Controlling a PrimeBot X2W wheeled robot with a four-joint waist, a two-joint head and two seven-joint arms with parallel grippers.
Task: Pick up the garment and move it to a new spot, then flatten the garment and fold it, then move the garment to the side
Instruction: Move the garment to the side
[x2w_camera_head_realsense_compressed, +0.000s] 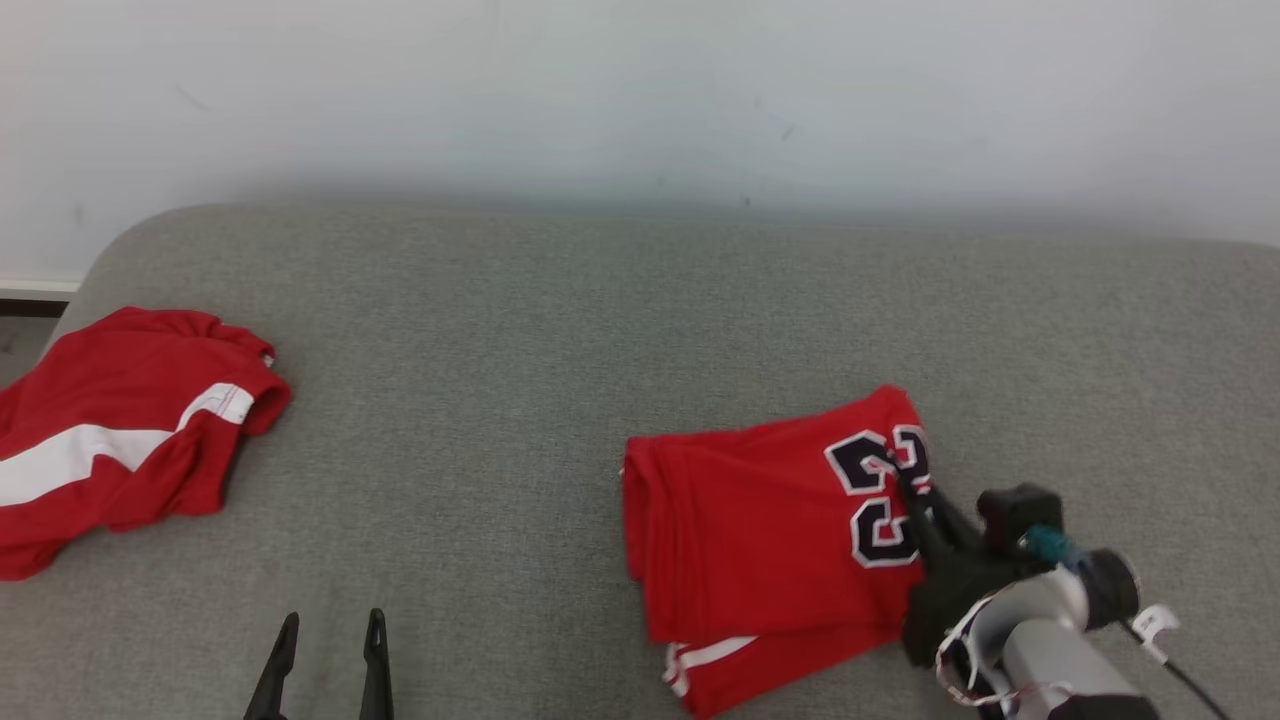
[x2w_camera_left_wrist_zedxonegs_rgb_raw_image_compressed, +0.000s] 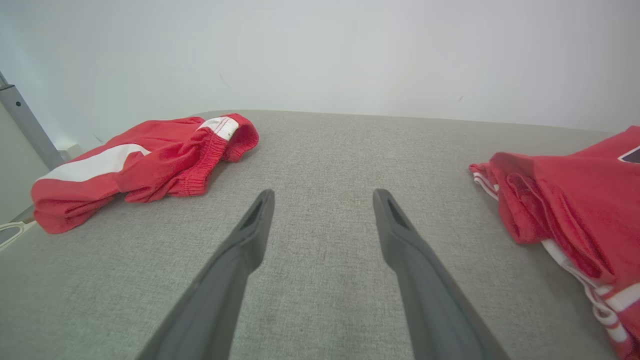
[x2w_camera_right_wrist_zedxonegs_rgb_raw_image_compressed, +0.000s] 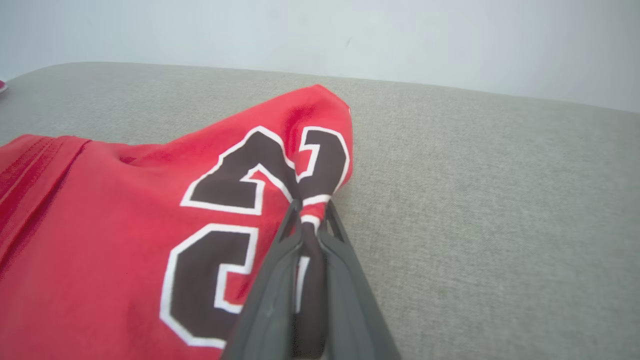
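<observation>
Pinching a ridge of cloth between its two long dark fingers, the right gripper (x2w_camera_right_wrist_zedxonegs_rgb_raw_image_compressed: 310, 210) clamps the right-hand edge of the folded red jersey with a dark, white-outlined number 23 (x2w_camera_head_realsense_compressed: 760, 530). The fabric bunches up where the fingertips meet over the numerals. The jersey lies at the lower right of the head view on the grey woven fabric surface (x2w_camera_head_realsense_compressed: 600, 330), with its layered edges and a white-striped hem showing at its lower left corner. At the lower left of that view the left gripper (x2w_camera_head_realsense_compressed: 330, 625) hovers over the surface, fingers spread apart with nothing between them, well apart from the jersey. A second crumpled red garment with a broad white stripe (x2w_camera_head_realsense_compressed: 110, 440) sits at the far left edge of the surface. A pale plain wall (x2w_camera_head_realsense_compressed: 640, 90) runs across the top of the frame.
</observation>
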